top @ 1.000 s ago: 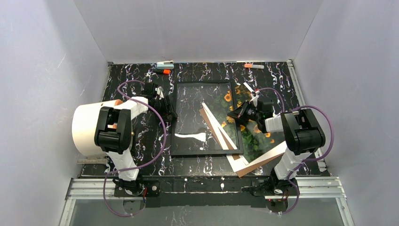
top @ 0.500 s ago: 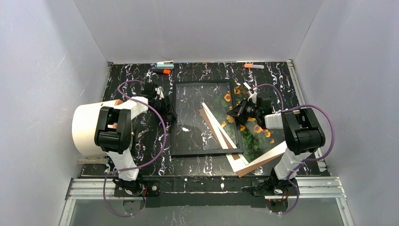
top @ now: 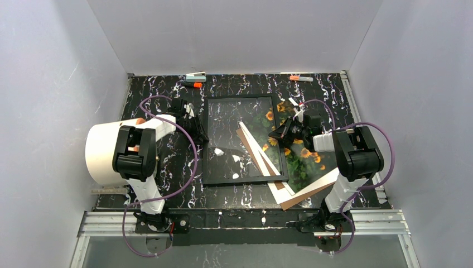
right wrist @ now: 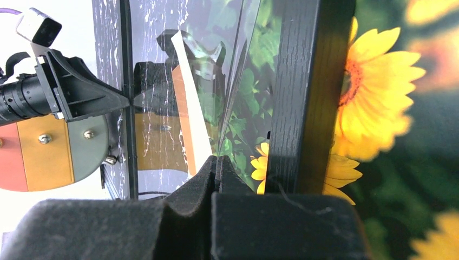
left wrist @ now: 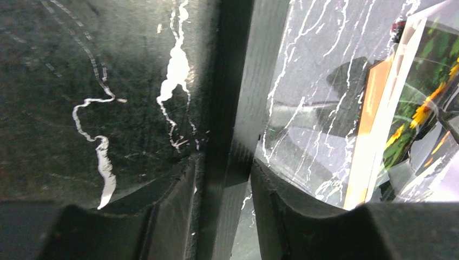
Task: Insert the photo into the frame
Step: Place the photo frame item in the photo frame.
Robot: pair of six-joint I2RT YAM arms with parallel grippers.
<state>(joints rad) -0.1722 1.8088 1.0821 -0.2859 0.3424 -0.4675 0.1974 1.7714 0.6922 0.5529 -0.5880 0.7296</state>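
Note:
The black frame (top: 245, 181) lies mid-table, its clear pane reflecting light. My left gripper (top: 199, 133) is at the frame's left rail; in the left wrist view its fingers (left wrist: 223, 162) straddle that rail (left wrist: 230, 108) and are closing on it. The sunflower photo (top: 304, 162) lies face up to the right, its left part under the frame's right rail. My right gripper (top: 277, 134) is over that rail. In the right wrist view its pads (right wrist: 217, 160) are pressed together just inside the rail (right wrist: 308, 81), with the photo (right wrist: 379, 81) beyond. I see nothing between the pads.
A brown backing board (top: 304, 195) and a white sheet (top: 281, 192) stick out from under the frame's near right corner. Small orange-tipped items (top: 195, 76) (top: 301, 78) lie along the back edge. A large white cylinder (top: 103, 153) is at the left. White walls enclose the table.
My right gripper has stayed almost still at the frame's right rail. The bright reflection in the pane has shrunk and moved. The left gripper has stayed on the left rail.

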